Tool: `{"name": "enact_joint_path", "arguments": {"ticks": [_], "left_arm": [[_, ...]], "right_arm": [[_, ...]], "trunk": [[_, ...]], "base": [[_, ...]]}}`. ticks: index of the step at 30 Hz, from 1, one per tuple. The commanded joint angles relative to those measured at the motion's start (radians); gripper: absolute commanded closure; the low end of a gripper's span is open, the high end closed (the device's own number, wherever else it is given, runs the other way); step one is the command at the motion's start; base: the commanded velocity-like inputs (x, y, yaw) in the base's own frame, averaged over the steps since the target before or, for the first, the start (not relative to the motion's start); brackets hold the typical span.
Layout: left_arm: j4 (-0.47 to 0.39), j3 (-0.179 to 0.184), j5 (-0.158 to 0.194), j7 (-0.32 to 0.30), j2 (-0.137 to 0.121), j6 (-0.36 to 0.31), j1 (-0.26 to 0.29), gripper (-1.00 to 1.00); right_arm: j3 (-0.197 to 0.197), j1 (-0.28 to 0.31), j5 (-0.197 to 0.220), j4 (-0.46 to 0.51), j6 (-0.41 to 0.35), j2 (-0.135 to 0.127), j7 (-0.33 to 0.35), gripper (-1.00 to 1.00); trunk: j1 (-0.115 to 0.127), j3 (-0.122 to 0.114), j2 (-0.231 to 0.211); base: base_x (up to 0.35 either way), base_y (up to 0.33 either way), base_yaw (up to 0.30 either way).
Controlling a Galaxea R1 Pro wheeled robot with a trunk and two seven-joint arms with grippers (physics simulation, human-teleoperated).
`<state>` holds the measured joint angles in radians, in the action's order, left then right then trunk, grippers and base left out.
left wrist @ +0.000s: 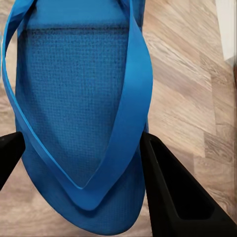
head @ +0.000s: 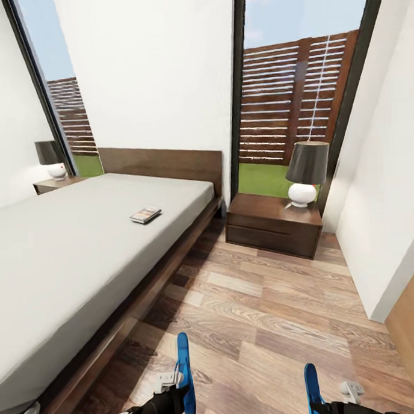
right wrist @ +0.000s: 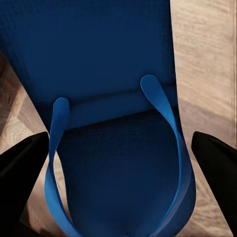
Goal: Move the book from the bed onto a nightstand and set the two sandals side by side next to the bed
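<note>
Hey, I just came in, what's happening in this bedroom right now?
A two-armed robot faces the floor beside the low off-white bed, carrying a bright blue flat sandal in each gripper: one in the left gripper, one in the right gripper. In the left wrist view its black fingers flank the sandal. The small dark paperback book lies on the mattress, near the dark brown nightstand.

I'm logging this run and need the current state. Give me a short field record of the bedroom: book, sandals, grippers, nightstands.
book: lying flat on the bed, mid-mattress
left sandal: held on edge above the floor by the left gripper, jaws at both its sides
right sandal: between the right gripper's jaws, above the floor
near nightstand: right of the bed, a lamp on top
far nightstand: beyond the bed, also with a lamp
</note>
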<state>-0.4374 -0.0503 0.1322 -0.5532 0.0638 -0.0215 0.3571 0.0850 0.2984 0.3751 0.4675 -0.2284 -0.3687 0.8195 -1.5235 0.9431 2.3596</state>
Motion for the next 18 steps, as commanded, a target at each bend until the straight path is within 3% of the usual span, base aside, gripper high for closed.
{"name": "enact_joint_path", "arguments": {"ticks": [1,18], "left_arm": [[0.0,-0.005,0.001,-0.005,0.001,-0.002,0.0,1.0],[0.0,-0.005,0.001,-0.005,0.001,-0.002,0.0,1.0]], "right_arm": [[0.006,0.001,0.011,0.0,-0.009,-0.001,0.0,1.0],[0.006,0.001,0.01,0.0,-0.008,-0.001,0.0,1.0]], "trunk": [[0.0,0.0,0.0],[0.0,-0.016,0.0]], "base": [[0.0,0.0,-0.253],[0.0,0.0,-0.253]]}}
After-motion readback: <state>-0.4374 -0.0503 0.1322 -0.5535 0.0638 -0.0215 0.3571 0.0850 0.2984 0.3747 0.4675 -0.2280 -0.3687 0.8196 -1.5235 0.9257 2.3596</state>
